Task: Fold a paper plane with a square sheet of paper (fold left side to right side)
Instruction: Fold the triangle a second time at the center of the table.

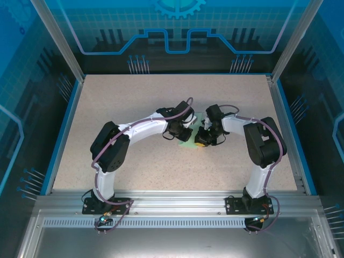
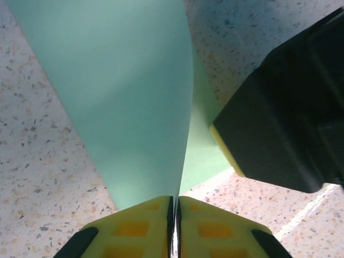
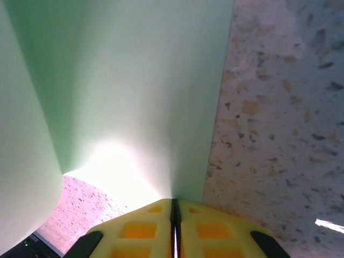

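Note:
The square sheet of paper (image 1: pixel 194 129) is pale mint-green and sits mid-table between the two arms, mostly covered by them. In the left wrist view the paper (image 2: pixel 129 97) rises from my left gripper (image 2: pixel 176 200), whose yellow jaws are shut on its edge; the right gripper's black and yellow body (image 2: pixel 285 113) sits close by on the right. In the right wrist view the paper (image 3: pixel 140 91) curves up and to the left from my right gripper (image 3: pixel 175 203), jaws shut on its edge. From above, the left gripper (image 1: pixel 185 130) and the right gripper (image 1: pixel 204 134) nearly meet.
The speckled beige table (image 1: pixel 134 97) has a blue rim (image 1: pixel 64 129), with metal frame posts at the corners. Both arm bases are bolted to the aluminium rail (image 1: pixel 177 201) at the near edge.

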### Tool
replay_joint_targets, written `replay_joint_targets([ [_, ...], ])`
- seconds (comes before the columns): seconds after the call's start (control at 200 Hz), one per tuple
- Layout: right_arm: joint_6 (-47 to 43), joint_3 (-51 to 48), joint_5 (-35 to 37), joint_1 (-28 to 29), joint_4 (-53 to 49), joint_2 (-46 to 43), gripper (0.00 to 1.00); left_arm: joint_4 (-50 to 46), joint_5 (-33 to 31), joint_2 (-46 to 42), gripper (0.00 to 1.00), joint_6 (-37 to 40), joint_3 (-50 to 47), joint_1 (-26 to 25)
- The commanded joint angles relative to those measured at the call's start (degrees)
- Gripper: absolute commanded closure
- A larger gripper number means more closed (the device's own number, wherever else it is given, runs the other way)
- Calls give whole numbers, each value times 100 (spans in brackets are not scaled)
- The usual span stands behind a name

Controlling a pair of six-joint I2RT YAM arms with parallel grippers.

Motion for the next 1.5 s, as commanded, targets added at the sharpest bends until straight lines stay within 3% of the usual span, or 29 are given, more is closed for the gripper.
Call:
replay_joint_targets([
  [0.0,-91,31,180,95,-255,159,89,-139,204,99,86,93,147,42],
  [0.375,-143,84,178,120,-321,174,89,-346,-138,351,85,360,304,246],
  [1.496,-259,117,178,133,-479,210,88,-503,-312,1213,85,630,1142,410],
])
